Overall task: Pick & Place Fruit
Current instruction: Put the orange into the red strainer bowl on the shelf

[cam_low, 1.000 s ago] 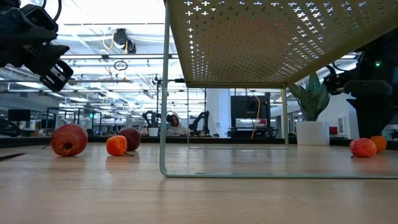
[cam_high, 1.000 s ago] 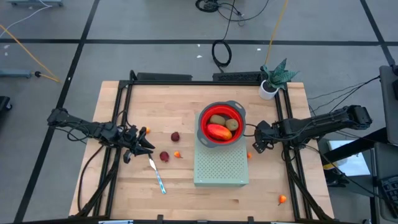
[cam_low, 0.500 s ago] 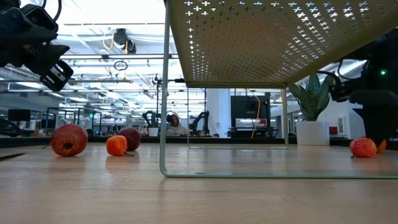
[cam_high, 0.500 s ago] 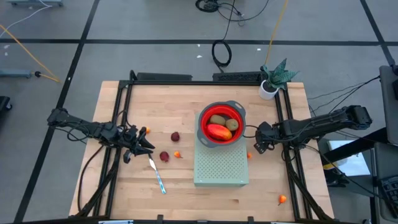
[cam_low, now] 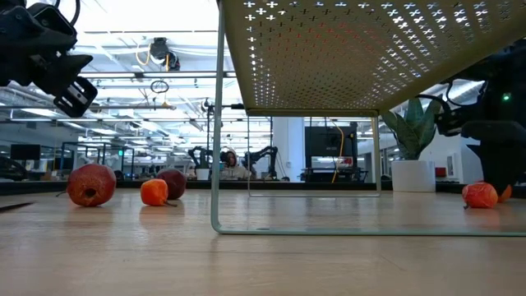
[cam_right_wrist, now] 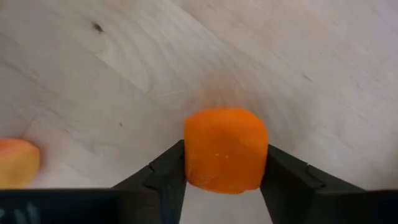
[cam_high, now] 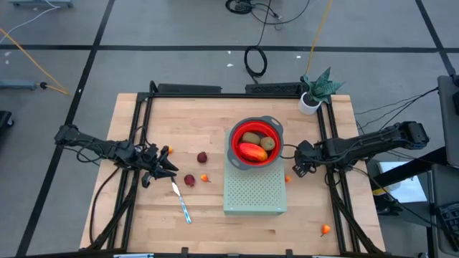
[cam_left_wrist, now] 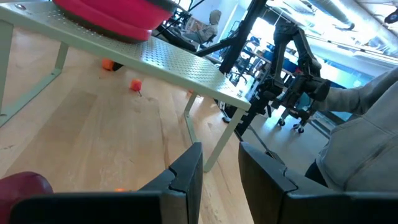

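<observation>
Orange, light and likely soft tiny fruit ball (cam_right_wrist: 225, 149) pinched across its middle between right gripper (cam_right_wrist: 225, 163) fingers, calling for gentle pressure; left gripper (cam_left_wrist: 220, 163) slightly parted, empty.

Grey floor (cam_high: 179, 29) w/ cables; bright lab bkgd, potted plant (cam_high: 315, 92).

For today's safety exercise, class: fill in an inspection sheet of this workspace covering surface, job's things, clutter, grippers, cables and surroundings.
Surface: wooden table.
Job's things: red-orange fruit and two brown-green ovals in red bowl; two dark red balls and orange balls loose.
Clutter: knife, green rack, potted plant.
Grippers: right gripper pinches an orange ball; left gripper empty, slightly apart.
Cables: coiled on the floor.
Surroundings: person's sleeve.
</observation>
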Controlling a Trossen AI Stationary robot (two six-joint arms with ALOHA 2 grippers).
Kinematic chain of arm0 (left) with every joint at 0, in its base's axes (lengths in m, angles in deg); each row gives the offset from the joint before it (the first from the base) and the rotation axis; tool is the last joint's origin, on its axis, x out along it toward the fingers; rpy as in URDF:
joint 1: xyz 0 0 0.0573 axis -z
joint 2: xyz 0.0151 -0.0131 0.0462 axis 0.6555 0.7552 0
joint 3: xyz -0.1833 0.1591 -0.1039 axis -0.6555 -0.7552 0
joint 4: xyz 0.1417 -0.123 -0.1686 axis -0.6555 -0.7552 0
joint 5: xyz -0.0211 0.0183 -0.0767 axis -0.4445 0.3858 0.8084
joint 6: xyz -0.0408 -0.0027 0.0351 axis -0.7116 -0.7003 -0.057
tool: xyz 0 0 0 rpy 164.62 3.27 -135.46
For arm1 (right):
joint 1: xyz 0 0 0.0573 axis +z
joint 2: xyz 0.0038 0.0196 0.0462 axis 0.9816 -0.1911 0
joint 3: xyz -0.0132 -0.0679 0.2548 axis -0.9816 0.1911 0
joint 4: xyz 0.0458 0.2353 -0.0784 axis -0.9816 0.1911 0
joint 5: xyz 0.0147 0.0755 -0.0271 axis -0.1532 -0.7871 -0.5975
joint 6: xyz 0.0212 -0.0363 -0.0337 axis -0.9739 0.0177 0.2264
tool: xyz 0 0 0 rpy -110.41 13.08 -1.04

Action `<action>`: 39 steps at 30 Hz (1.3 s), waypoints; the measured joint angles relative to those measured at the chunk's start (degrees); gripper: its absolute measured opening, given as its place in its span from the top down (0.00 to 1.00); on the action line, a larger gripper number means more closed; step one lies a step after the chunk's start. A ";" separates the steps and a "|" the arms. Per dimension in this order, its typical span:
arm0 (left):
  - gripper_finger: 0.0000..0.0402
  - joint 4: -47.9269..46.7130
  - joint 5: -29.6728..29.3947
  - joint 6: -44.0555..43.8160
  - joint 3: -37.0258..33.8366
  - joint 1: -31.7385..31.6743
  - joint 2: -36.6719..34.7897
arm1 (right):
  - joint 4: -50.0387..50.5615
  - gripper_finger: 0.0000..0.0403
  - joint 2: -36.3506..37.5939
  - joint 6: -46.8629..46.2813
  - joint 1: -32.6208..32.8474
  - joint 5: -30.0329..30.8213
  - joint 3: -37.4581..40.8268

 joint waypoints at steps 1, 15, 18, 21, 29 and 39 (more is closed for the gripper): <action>0.75 0.00 0.00 0.00 0.00 0.00 0.00 | 0.03 0.61 0.02 -0.33 0.00 0.00 0.00; 0.75 0.00 -0.02 -0.13 0.00 -0.04 0.00 | 5.45 0.68 6.43 -6.03 0.00 0.02 -2.61; 0.75 0.00 -0.02 -0.13 0.00 -0.02 0.00 | 6.41 0.68 8.38 -6.02 0.00 0.23 -4.14; 0.75 0.00 -0.02 -0.11 0.00 -0.02 0.00 | 8.38 0.68 9.81 -6.18 0.00 1.74 -6.42; 0.75 0.00 -0.02 -0.07 0.00 0.00 0.00 | 14.45 0.68 11.34 -6.25 -0.02 11.25 -14.77; 0.75 1.20 -0.02 -0.26 0.00 0.00 0.02 | 14.63 0.68 11.32 -0.75 -0.02 19.80 -23.29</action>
